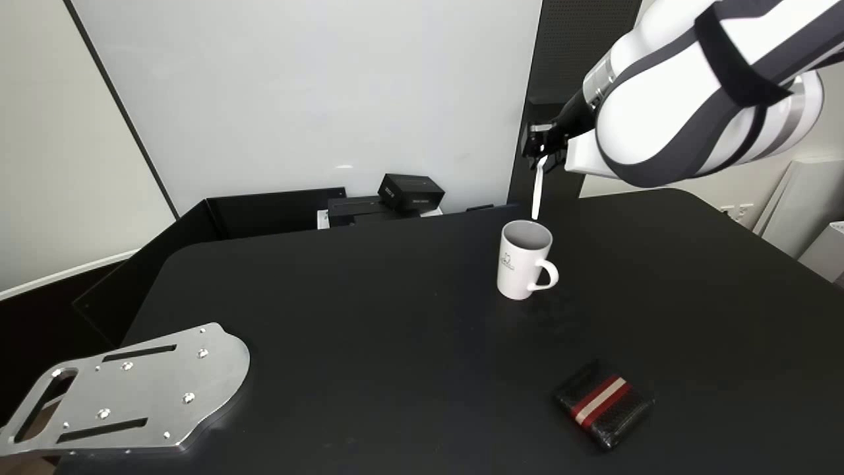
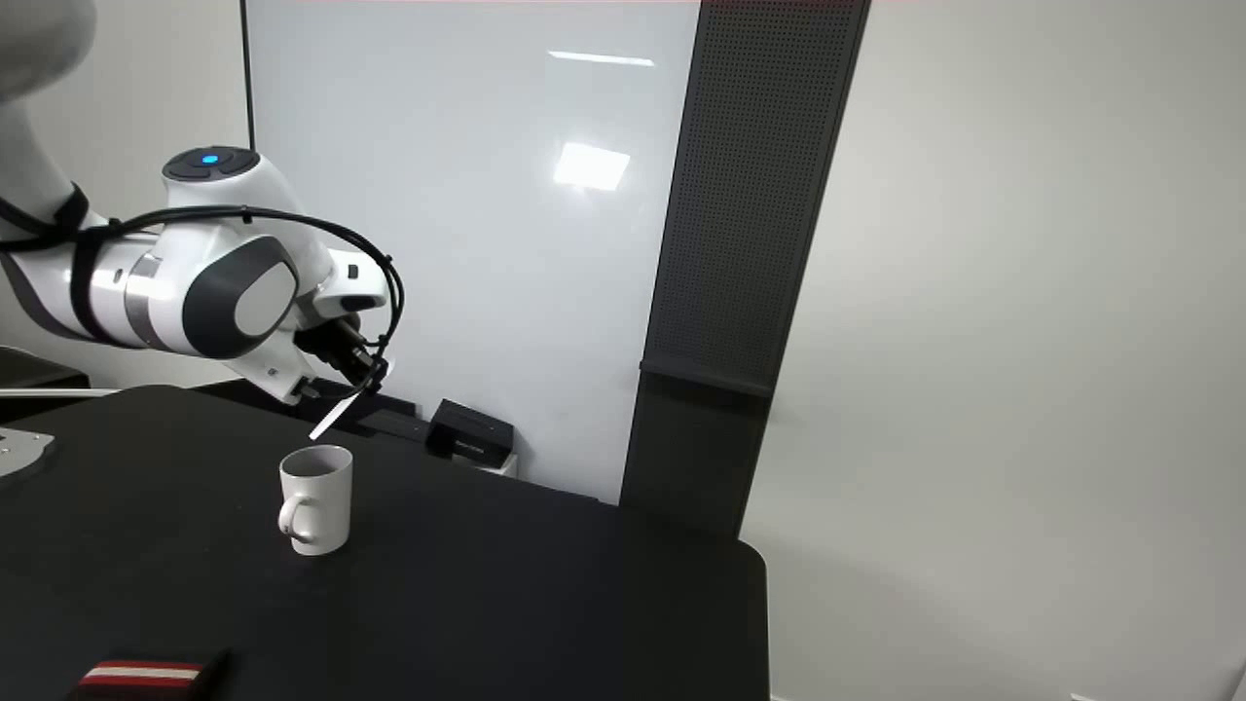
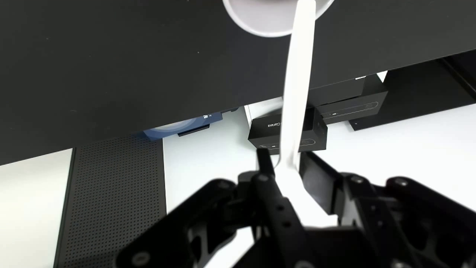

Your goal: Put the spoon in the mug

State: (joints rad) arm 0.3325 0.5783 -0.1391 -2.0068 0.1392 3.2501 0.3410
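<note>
My gripper (image 3: 285,158) is shut on the white spoon (image 3: 297,74), with the wide end between the fingers and the slim handle pointing out. In both exterior views the spoon (image 1: 538,188) (image 2: 333,417) hangs down below the gripper (image 1: 542,146). The white mug (image 1: 517,270) (image 2: 329,501) stands upright on the black table, its side handle showing. The spoon's lower tip is just above the mug's rim, apart from it in both exterior views. In the wrist view the tip overlaps the mug's opening (image 3: 256,18), and most of the mug is cut off.
A dark wallet (image 1: 601,402) with a red and white stripe lies on the black table (image 1: 369,330) in front of the mug. A silver metal plate (image 1: 151,389) lies at the table's edge. Black boxes (image 1: 412,191) stand beyond the back edge, before a white wall panel.
</note>
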